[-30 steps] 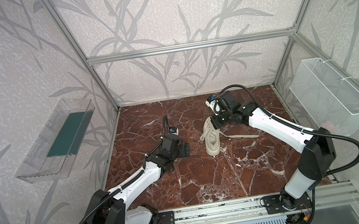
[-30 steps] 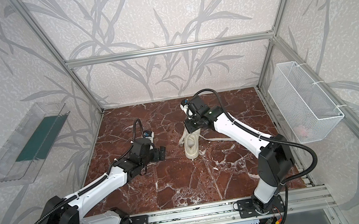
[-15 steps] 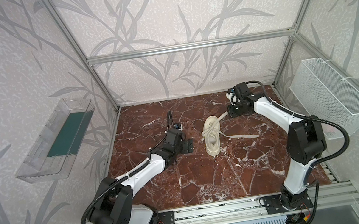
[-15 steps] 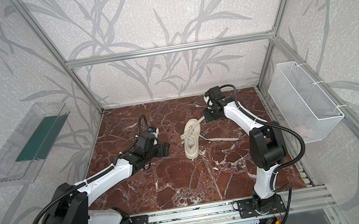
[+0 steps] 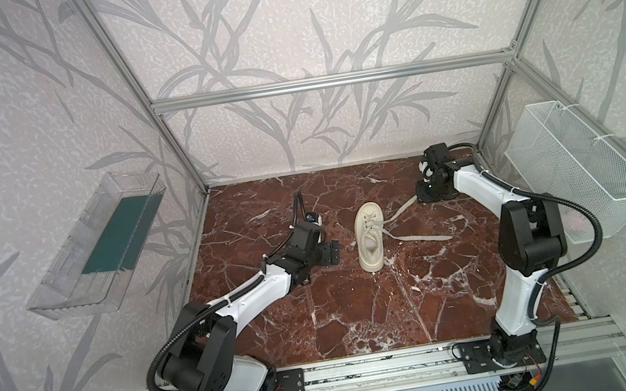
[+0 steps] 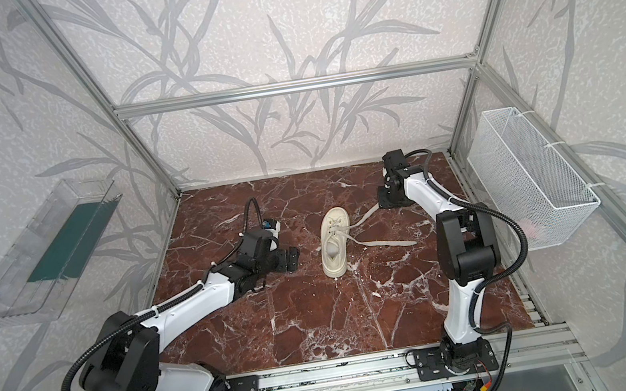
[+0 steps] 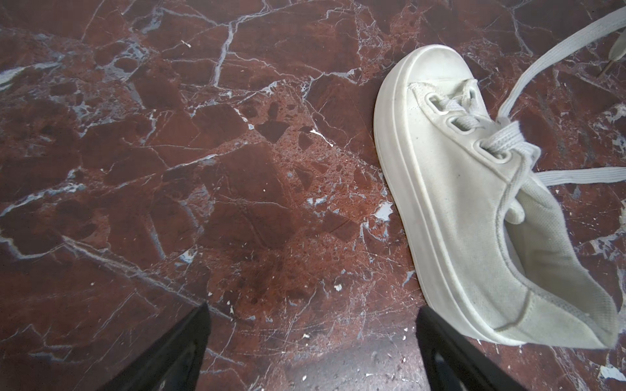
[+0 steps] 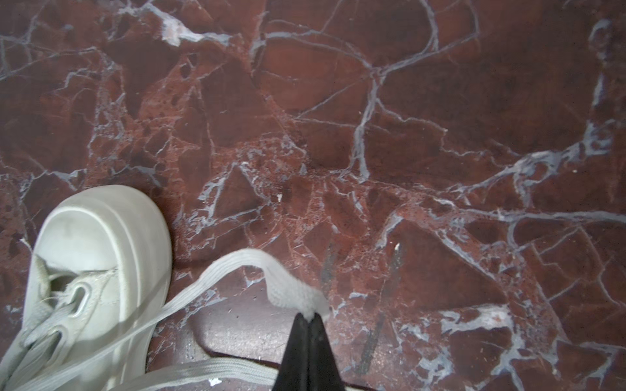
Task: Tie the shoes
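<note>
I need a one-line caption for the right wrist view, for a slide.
The right gripper is shut on one flat cream lace of the cream sneaker, above the red marble table.

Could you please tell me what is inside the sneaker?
Through the opening of the sneaker only pale lining shows, nothing loose that I can see; the toe end is covered by its upper.

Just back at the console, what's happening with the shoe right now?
The right gripper has its jaws shut on the end of one flat cream lace, which runs from the cream thick-soled sneaker toward the back right of the red marble table. The left gripper hangs low on the sneaker's other side, jaws wide open and holding nothing. The second lace lies loose on the marble. No knot or bow is formed yet.
</note>
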### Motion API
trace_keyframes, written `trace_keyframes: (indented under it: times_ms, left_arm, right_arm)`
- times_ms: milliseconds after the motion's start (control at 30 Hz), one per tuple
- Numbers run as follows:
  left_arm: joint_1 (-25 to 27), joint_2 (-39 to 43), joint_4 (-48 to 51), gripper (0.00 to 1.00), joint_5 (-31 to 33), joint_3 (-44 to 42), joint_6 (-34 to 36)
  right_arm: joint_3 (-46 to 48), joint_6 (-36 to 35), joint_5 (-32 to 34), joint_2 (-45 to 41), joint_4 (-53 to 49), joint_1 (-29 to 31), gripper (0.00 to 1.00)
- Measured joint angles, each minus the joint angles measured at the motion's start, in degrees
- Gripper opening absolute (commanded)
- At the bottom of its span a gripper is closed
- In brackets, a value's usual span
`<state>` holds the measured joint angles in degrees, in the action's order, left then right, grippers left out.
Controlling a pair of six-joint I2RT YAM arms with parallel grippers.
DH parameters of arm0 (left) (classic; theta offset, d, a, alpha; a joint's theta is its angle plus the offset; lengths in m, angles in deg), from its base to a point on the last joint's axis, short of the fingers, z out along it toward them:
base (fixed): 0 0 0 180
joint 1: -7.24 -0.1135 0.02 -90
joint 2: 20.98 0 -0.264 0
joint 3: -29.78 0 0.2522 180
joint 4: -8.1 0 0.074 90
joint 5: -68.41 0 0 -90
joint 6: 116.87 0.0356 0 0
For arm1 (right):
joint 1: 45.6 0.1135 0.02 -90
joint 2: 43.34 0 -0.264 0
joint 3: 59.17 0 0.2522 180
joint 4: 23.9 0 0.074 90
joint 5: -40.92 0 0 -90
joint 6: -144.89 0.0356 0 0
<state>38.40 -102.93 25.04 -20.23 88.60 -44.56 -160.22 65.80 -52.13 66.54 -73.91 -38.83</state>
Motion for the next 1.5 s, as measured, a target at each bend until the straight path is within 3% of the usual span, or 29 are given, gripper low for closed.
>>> trace_keyframes:
  times_ms: [233,433,600,1000,1267,1500]
  left_arm:
    - [0.00,-0.42,0.07,0.96,-0.20,0.74,0.02]
    - [0.00,-0.55,-0.02,0.96,-0.39,1.66,0.07]
    - [0.00,-0.57,0.02,0.96,-0.50,1.73,0.07]
    - [0.00,-0.74,-0.09,0.96,-1.27,1.73,0.07]
    - [0.02,-1.81,-0.42,0.96,-1.79,1.73,-0.31]
    - [0.02,-1.95,-0.70,0.96,-2.12,1.73,-0.48]
  right_arm:
    - [-1.22,-0.07,-0.04,3.98,-1.20,-0.87,0.02]
    - [-2.43,-0.31,-0.50,4.83,-2.89,-0.87,0.40]
    - [-1.42,-0.20,-0.39,3.58,-3.13,-1.42,0.52]
    - [12.09,6.40,2.78,-11.15,-3.34,-2.34,0.56]
    - [20.02,9.57,2.93,-11.45,-2.78,-2.32,0.52]
    - [21.35,10.47,3.32,-10.54,-1.33,-2.32,0.48]
